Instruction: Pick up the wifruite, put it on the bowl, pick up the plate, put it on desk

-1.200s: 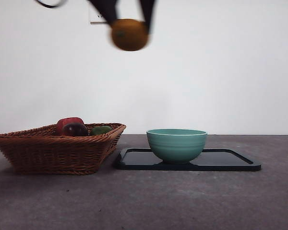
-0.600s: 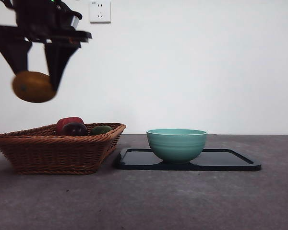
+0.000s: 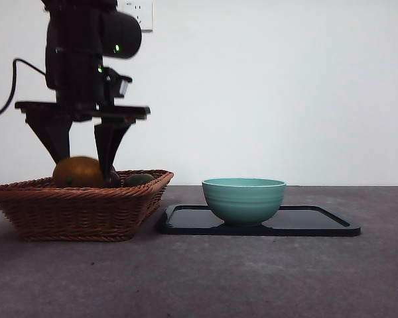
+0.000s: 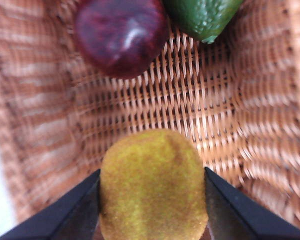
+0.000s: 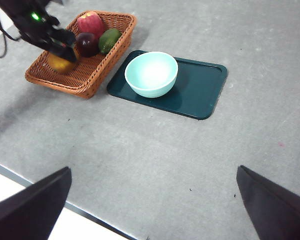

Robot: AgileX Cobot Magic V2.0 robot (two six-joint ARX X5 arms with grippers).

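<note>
The wifruite [image 3: 77,172] is a round orange fruit, held between the two black jaws of my left gripper [image 3: 84,169] low inside the brown wicker basket [image 3: 73,212]. In the left wrist view the wifruite [image 4: 152,185] fills the gap between the jaws, just above the basket weave [image 4: 200,115]. The mint-green bowl [image 3: 244,199] stands empty on a flat black tray [image 3: 318,225] to the right of the basket, on the dark grey desk [image 3: 219,278]. My right gripper [image 5: 152,200] is open and empty, high above the desk's near side.
In the basket lie a dark red fruit [image 4: 121,35], a green fruit [image 4: 202,15] and a red apple [image 5: 90,22]. The right wrist view shows the basket [image 5: 80,82] close to the tray's [image 5: 200,95] left edge, and the desk's front edge lower left.
My left gripper has carried the wifruite from high above the middle to the left, then down into the basket. The bowl and the tray have not moved.
</note>
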